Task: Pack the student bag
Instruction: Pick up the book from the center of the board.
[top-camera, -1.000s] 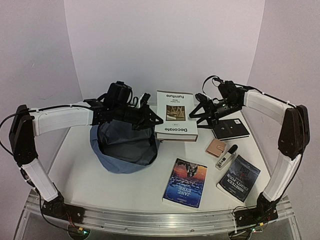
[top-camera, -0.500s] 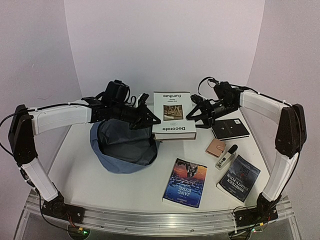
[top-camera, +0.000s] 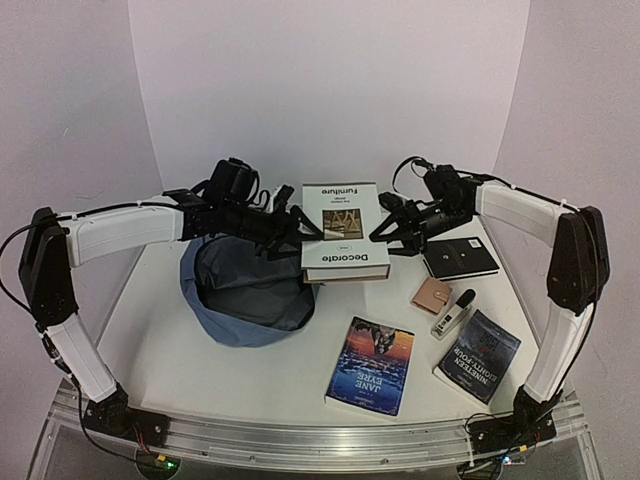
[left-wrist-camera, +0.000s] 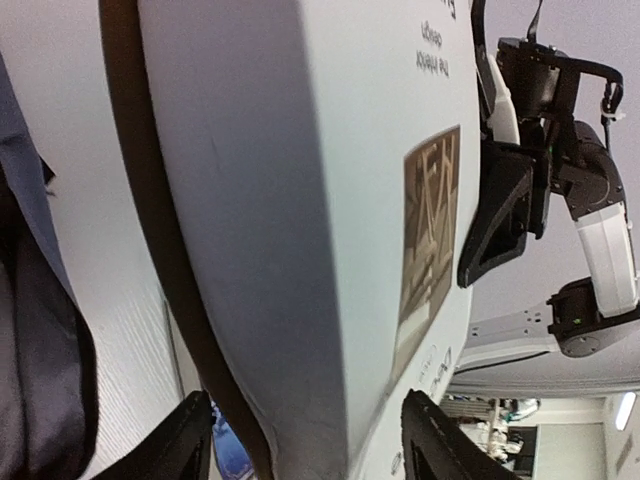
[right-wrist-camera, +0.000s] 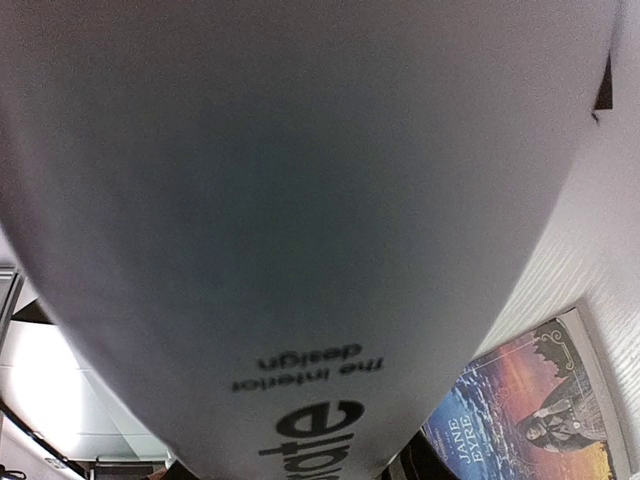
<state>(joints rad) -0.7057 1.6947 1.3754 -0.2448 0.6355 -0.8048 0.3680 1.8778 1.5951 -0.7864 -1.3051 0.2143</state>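
The student bag (left-wrist-camera: 35, 380) is cropped at view's edge; white book (right-wrist-camera: 300, 200) blurred.

On my left, student bag (top-camera: 250, 325): slate-blue shell, dark grey inside. Far centre, Decorate book (top-camera: 345, 230): white cover, tan-brown picture panel, black lettering. Near, Jane Eyre book (top-camera: 371, 365): deep blue, orange glow. Near right, Nineteen Eighty-Four book (top-camera: 478, 356): navy, reddish patch. I note the notebook (top-camera: 460, 258) black, the wallet (top-camera: 433, 295) tan.
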